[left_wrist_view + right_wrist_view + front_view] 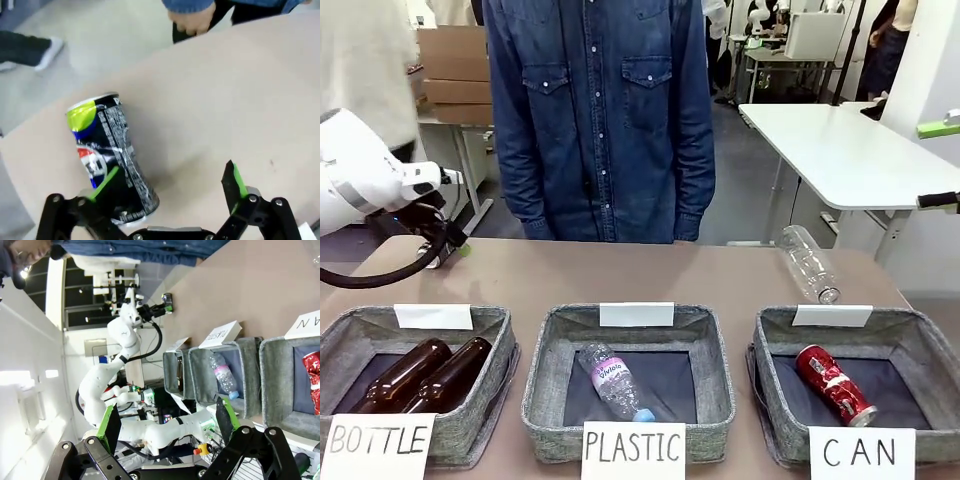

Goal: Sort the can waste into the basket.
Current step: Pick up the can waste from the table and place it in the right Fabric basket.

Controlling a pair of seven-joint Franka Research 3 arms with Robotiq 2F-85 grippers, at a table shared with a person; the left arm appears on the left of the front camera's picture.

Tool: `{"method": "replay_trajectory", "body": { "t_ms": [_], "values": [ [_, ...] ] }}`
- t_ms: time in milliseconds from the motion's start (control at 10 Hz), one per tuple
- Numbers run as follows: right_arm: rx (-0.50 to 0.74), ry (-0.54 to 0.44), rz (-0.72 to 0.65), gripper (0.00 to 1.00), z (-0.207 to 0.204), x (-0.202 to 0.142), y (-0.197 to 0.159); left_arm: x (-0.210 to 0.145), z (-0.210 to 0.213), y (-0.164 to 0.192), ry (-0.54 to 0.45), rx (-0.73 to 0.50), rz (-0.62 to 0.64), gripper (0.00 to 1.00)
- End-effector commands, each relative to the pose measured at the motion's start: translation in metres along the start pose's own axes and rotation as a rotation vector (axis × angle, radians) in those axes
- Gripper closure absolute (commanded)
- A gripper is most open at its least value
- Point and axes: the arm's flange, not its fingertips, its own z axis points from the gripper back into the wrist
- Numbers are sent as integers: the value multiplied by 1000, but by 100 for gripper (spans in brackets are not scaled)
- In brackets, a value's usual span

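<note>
Dark-printed can point(112, 150) aslant at one of the spread left jaws

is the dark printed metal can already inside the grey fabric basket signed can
No, the dark printed can is on the tan table by the open left gripper.

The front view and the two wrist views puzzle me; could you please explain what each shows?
The front view looks across a table at a person. Near us stand three baskets: the BOTTLE basket with two brown bottles, the PLASTIC basket with a clear bottle, the CAN basket with a red can. Another plastic bottle lies on the table. Each wrist view comes from a camera on one robot arm. The left gripper is open by a dark printed can, holding nothing. The right gripper is open and empty.
</note>
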Motion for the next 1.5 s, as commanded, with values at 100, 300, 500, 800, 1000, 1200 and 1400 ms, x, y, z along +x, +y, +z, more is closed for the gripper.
{"method": "replay_trajectory", "body": {
  "t_ms": [100,300,500,800,1000,1200,1400],
  "values": [
    [-1,6,26,0,1,2,0,14,-14,21,76,46,74,0],
    [-1,6,26,0,1,2,0,16,-3,28,50,45,95,0],
    [-1,6,26,0,1,2,0,17,15,31,10,17,104,0],
    [-1,6,26,0,1,2,0,17,30,39,-23,55,119,0],
    [-1,6,26,0,1,2,0,17,30,44,-21,34,131,0],
    [-1,6,26,0,1,2,0,16,19,46,5,29,134,0],
    [-1,6,26,0,1,2,0,13,-2,53,48,48,157,0]
  ]
}}
